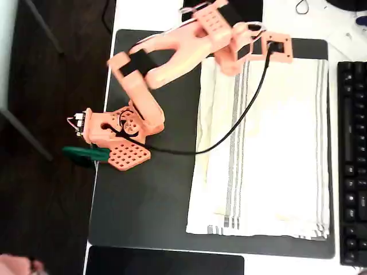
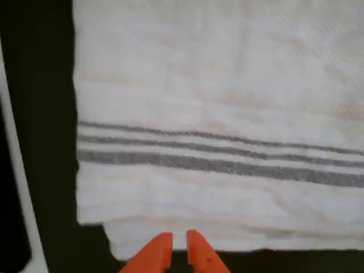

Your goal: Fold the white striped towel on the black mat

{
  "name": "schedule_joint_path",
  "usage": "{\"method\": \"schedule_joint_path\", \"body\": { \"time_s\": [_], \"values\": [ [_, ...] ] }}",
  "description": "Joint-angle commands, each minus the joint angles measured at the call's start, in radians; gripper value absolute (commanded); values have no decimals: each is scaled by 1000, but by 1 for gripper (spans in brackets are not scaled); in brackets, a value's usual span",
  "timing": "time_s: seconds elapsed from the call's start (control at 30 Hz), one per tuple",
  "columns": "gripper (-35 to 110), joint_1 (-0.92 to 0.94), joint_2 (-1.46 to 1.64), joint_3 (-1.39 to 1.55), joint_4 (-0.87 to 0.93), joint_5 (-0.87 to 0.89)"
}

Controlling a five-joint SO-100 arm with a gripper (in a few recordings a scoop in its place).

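Observation:
The white striped towel (image 1: pixel 275 154) lies flat on the right half of the black mat (image 1: pixel 149 217), its grey stripes running up and down in the overhead view. My salmon-coloured arm reaches from its base at the left, and my gripper (image 1: pixel 229 66) hangs over the towel's upper left corner. In the wrist view the towel (image 2: pixel 216 102) spreads out ahead on the mat (image 2: pixel 51 114). My gripper (image 2: pixel 181 250) sits over the towel's near edge. Its orange fingertips (image 2: pixel 159 253) are almost touching, with nothing visible between them. A second cloth layer peeks out along that edge.
A black cable (image 1: pixel 241 114) trails from the wrist across the towel to the arm's base (image 1: pixel 114 132). A black keyboard (image 1: pixel 352 160) lies right of the mat. A glossy black pad (image 1: pixel 166 264) lies below the mat. A green clamp (image 1: pixel 86 153) holds the base at the table's left edge.

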Motion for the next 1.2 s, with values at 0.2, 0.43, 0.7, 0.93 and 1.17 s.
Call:
{"method": "schedule_joint_path", "body": {
  "time_s": [0.2, 0.43, 0.7, 0.93, 1.17],
  "values": [
    [10, 0, -336, -476, 91, 60],
    [20, 18, -485, -643, 106, 61],
    [21, 40, -591, -666, 64, 41],
    [15, 26, -741, -785, 78, 67],
    [0, 25, -744, -831, 123, 100]
  ]
}}
